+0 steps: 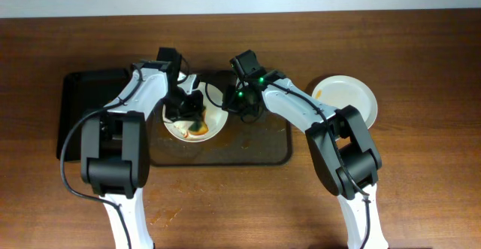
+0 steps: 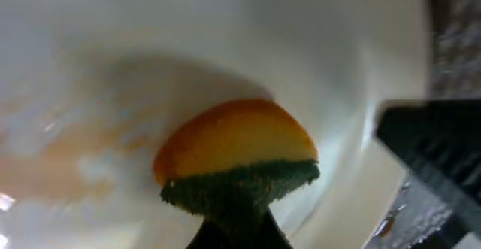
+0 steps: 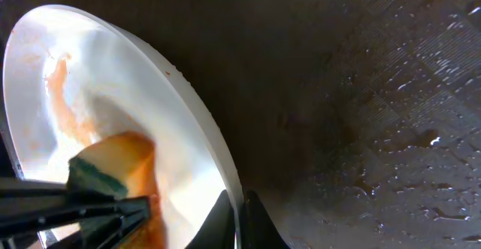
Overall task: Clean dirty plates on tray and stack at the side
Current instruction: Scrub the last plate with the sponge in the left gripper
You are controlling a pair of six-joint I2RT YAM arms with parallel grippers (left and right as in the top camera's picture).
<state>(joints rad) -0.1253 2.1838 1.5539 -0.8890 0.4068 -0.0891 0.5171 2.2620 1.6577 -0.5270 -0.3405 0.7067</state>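
A white plate (image 1: 216,126) smeared with orange-red sauce lies on the left part of the brown-grey tray (image 1: 259,150). My left gripper (image 1: 193,113) is shut on a yellow-and-green sponge (image 2: 237,147) and presses it on the plate's face (image 2: 188,38). My right gripper (image 1: 236,103) is shut on the plate's right rim (image 3: 218,151), one finger on each side (image 3: 239,215). The sponge (image 3: 113,166) and a sauce streak (image 3: 64,102) show in the right wrist view. A second white plate (image 1: 347,98) with a small orange smear lies on the table, right of the tray. A third plate is not in view.
A smaller black tray (image 1: 83,106) lies left of the brown-grey tray, under the left arm. The tray floor right of the plate is wet (image 3: 391,129). The wooden table (image 1: 421,189) runs around both trays.
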